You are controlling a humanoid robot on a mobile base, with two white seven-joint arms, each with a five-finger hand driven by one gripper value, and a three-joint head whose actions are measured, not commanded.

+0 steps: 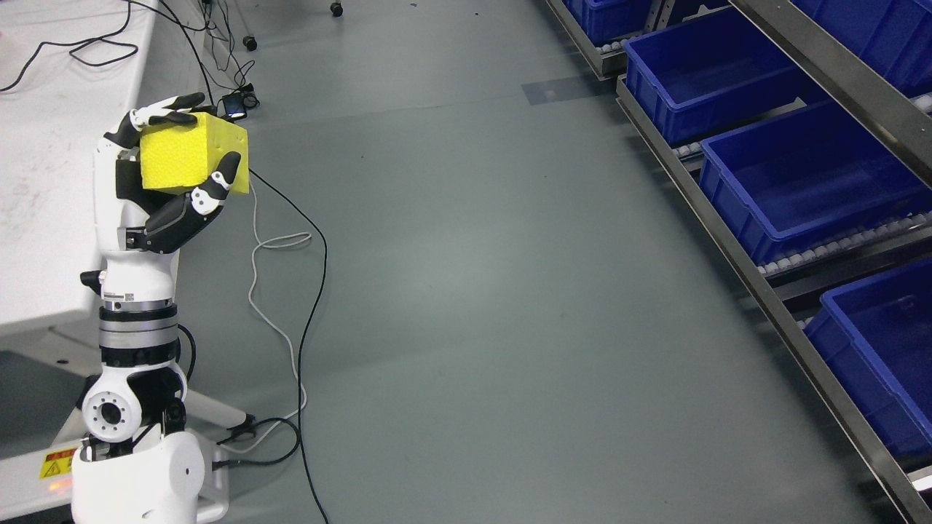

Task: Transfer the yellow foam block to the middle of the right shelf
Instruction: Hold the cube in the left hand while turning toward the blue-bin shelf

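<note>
Left hand [171, 171] gripping yellow foam block [191, 154], warning label [55, 464] unreadable

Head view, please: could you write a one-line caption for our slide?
Left robot hand holds the yellow foam block beside a white table, across the floor from blue bins on the shelf.

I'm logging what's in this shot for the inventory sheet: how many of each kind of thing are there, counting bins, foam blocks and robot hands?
Blue bins, counting those cut by the frame edge: 5, e.g.
Yellow foam block: 1
Robot hands: 1, the left hand, gripping the block
Total: 7
</note>
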